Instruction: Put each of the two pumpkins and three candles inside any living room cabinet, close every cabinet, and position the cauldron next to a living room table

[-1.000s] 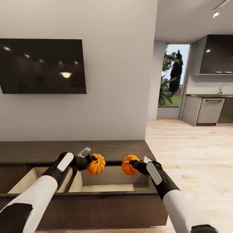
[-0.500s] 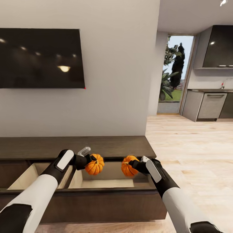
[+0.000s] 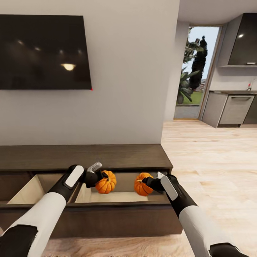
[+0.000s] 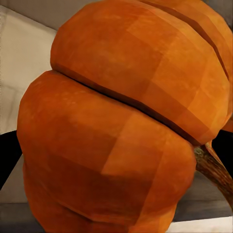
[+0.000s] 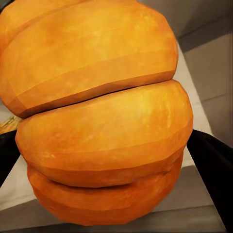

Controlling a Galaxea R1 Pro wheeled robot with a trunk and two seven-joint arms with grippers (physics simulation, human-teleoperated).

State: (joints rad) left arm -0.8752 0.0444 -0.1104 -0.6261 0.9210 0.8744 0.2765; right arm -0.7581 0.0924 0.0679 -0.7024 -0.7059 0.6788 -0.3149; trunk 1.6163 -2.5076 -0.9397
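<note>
- The left gripper (image 3: 101, 177) is clamped on one pumpkin (image 3: 106, 182), and the right gripper (image 3: 147, 182) grips the other pumpkin (image 3: 141, 184); both hang over the right-hand open drawer (image 3: 117, 197) of the cabinet (image 3: 107, 157).
- In each wrist view the fruit sits very close to the lens, the left pumpkin's stem (image 4: 213, 170) pointing sideways, so the fingers themselves show only at the sides.
- Risk: the two pumpkins are near each other, and releasing both at once could knock them together and roll one toward the drawer's edge.
- Risk: letting go from this height may bounce a round pumpkin off the pale drawer floor and over the low front panel (image 3: 121, 221).
- A second open drawer (image 3: 32, 189) lies to the left, beside the left forearm; both fronts must later be pushed shut.
- A dark TV (image 3: 43, 51) hangs on the far wall, well above; nothing blocks the drop.
</note>
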